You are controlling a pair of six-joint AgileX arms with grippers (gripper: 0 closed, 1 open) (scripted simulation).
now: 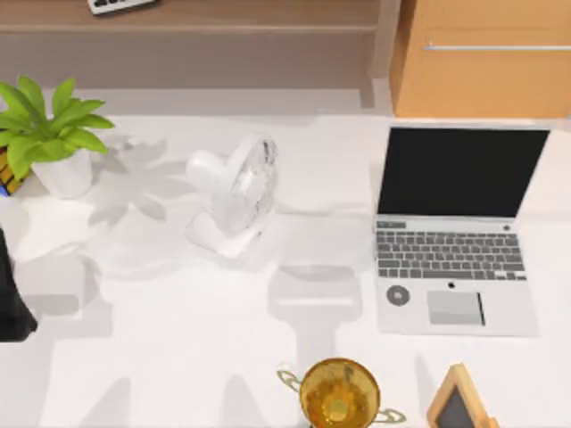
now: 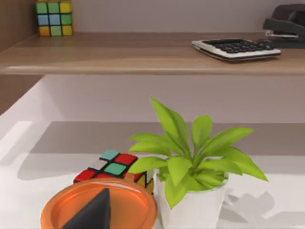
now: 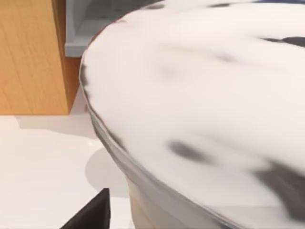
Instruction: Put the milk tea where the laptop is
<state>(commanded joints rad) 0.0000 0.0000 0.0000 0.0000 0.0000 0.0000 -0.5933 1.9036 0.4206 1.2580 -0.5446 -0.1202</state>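
Note:
The laptop (image 1: 457, 234) lies open at the table's right side, with a black screen and a silver-grey keyboard deck. In the right wrist view the milk tea (image 3: 205, 100) looms very close: a white domed top with dark specks, a clear rim and a beige body below. A dark part of my right gripper (image 3: 90, 214) sits right beside the cup's base. My left arm (image 1: 13, 294) is parked at the table's left edge; its gripper (image 2: 95, 214) shows as a dark tip in front of an orange disc (image 2: 97, 205).
A white fan (image 1: 234, 192) stands mid-table and a potted plant (image 1: 53, 134) at the back left beside a colour cube (image 2: 112, 167). A gold trophy (image 1: 339, 392) and a small chalkboard (image 1: 459, 401) sit at the front edge. A wooden cabinet (image 1: 482, 58) and a shelf (image 1: 196, 13) line the back.

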